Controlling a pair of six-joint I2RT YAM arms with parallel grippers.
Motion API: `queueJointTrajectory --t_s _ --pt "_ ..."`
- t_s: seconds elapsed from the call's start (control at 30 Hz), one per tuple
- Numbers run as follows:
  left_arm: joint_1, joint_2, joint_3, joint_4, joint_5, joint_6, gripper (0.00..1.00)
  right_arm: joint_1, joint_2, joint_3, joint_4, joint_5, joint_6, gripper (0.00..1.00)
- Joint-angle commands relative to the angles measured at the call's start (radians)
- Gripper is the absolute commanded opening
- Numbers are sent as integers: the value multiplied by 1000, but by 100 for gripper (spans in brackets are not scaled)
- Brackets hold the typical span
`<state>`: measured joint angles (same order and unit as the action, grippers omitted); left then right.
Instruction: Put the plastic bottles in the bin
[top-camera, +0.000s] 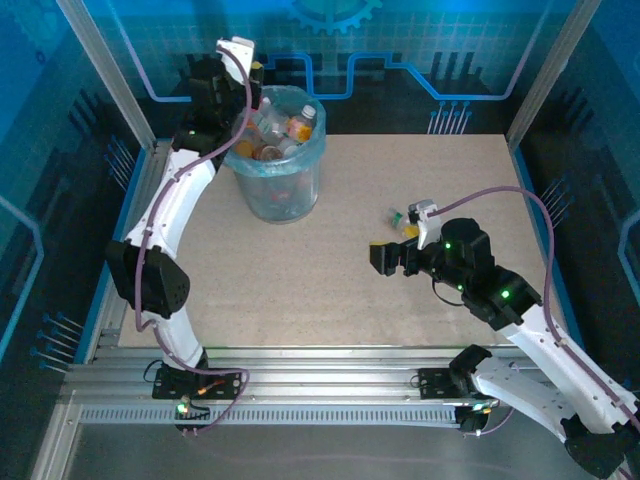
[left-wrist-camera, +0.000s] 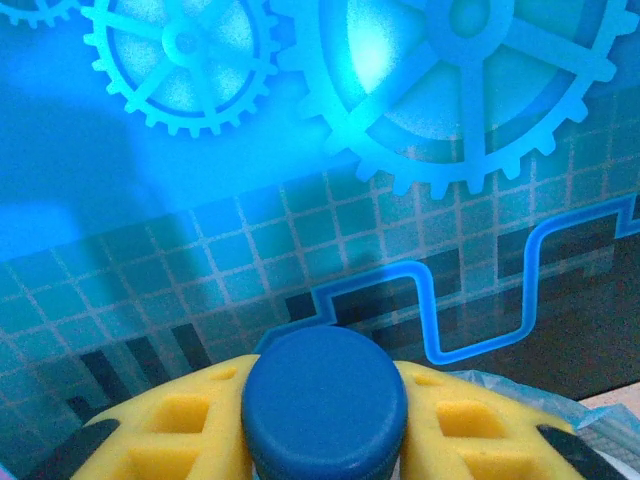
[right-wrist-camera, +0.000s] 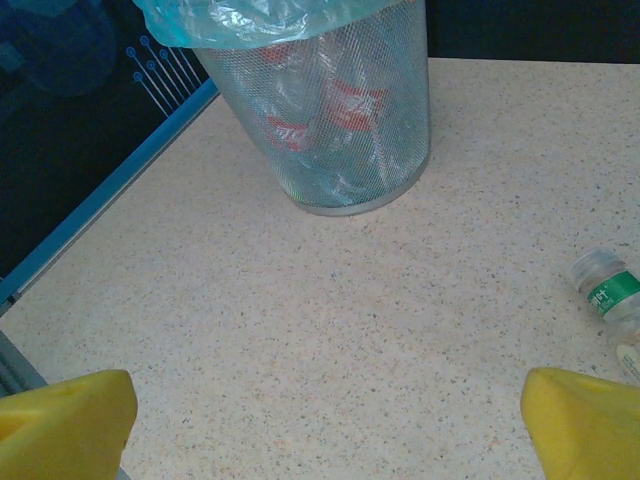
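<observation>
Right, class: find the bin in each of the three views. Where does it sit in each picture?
Top external: the bin stands upper left of centre on the table.
Left wrist: a sliver of its light-blue bag liner shows at bottom right, beyond the blue-capped bottle held in the jaws.
Right wrist: the bin is top centre, upright.
Shared landmark: the light-blue bag liner.

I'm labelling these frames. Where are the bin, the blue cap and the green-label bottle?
bin (right-wrist-camera: 395, 120), right wrist view, on its mesh wall.
blue cap (left-wrist-camera: 325, 400), left wrist view, on the cap's top.
green-label bottle (right-wrist-camera: 612, 291), right wrist view, on its green label.
</observation>
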<state>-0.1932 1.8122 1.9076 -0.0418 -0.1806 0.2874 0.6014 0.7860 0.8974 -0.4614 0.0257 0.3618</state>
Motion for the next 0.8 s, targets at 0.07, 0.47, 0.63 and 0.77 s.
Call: queueJointTrajectory --t_s 0.07,0.47,0.63,0.77 --pt "-15 -4 -63 -28 -42 16 0 -5 12 1 9 -10 7 100" --pt "-17 -149 -239 145 -47 114 0 -5 25 -41 50 -26 38 100" --pt "-16 -169 -342 190 -52 159 0 -4 30 -38 47 -30 40 100" --pt "-17 -191 -367 157 -24 121 15 -5 21 -39 36 -26 38 100"
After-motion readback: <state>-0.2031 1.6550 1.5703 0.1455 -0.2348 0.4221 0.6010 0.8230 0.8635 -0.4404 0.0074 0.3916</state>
